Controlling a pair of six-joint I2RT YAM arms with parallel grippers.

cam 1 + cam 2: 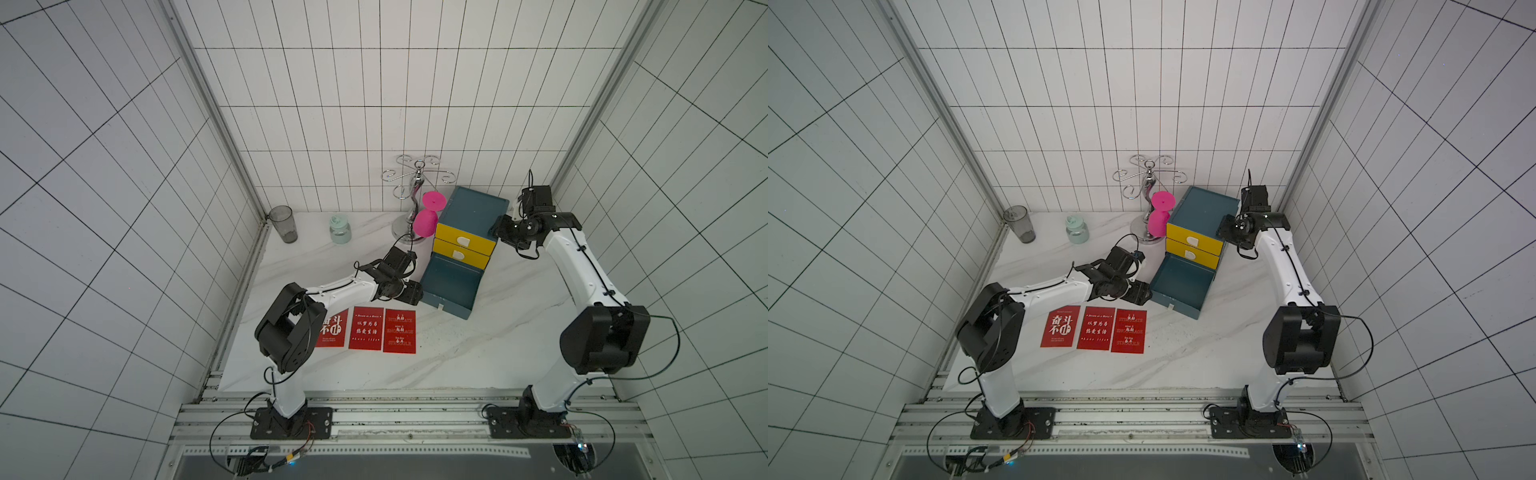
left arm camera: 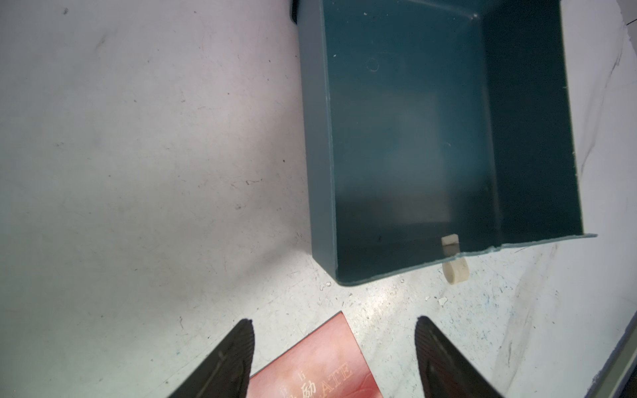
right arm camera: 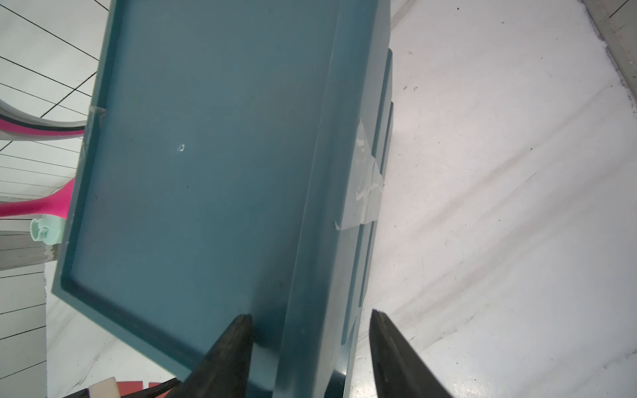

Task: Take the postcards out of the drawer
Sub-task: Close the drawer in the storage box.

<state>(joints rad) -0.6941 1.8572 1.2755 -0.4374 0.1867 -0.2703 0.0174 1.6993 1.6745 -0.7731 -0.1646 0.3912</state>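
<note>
Lying flat in a row on the bench [image 1: 478, 357], the three red postcards [image 1: 365, 328] sit side by side, nearly touching, to the front-left of the pulled-out drawer [image 1: 453, 309]. Bare bench stretches to their right. The left claw [image 2: 332, 320] hangs wide open over one card's corner, holding nothing. The right claw [image 3: 308, 313] straddles the top edge of the cabinet [image 3: 206, 172]; I cannot tell if it squeezes. Only its wrist view shows the clear tape [image 3: 365, 186] on the cabinet's side.
</note>
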